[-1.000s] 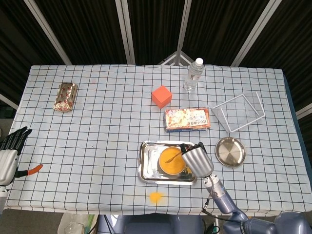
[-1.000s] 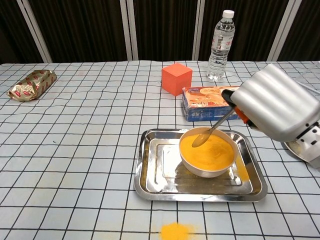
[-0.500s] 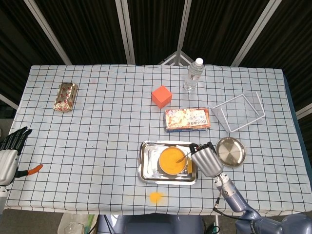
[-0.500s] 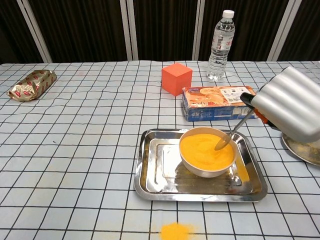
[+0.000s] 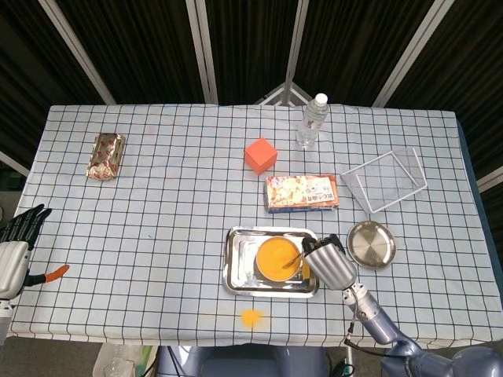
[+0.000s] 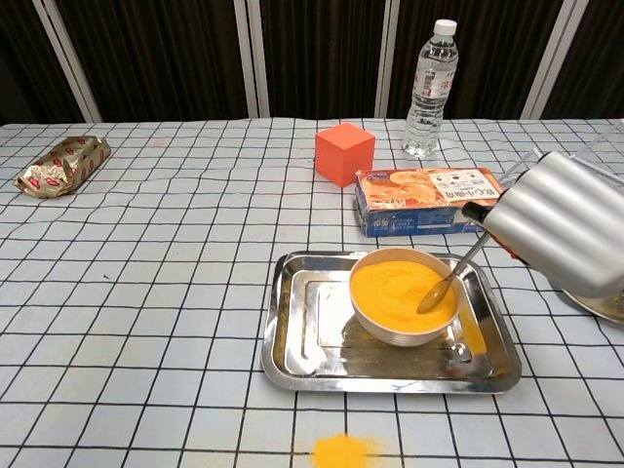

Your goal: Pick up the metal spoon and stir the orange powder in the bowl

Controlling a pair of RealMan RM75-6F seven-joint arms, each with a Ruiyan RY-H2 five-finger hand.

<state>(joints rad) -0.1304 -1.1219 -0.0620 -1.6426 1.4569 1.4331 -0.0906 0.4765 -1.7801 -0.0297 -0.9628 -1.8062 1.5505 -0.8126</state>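
The metal spoon (image 6: 447, 283) is slim and silvery, its long thin handle slanting up to the right and its oval bowl-end dipped into the orange powder (image 6: 398, 289) at the right side of the bowl (image 6: 395, 331); the right hand (image 6: 561, 234) grips the handle's upper end, fingers curled around it, its ribbed silver back turned to the chest camera; the powder fills the pale, round bowl nearly to the rim in a bright, even orange; the bowl stands in the right half of a shiny steel tray (image 6: 302, 336) near the front edge of the checked tabletop (image 6: 146, 292), slightly right of centre; a streak of orange powder lies in the tray along its right wall, and a small orange spill (image 6: 339, 451) sits on the cloth at the front edge; the left hand (image 5: 17, 236) hangs off the table's left front corner, fingers extended and apart, holding nothing.
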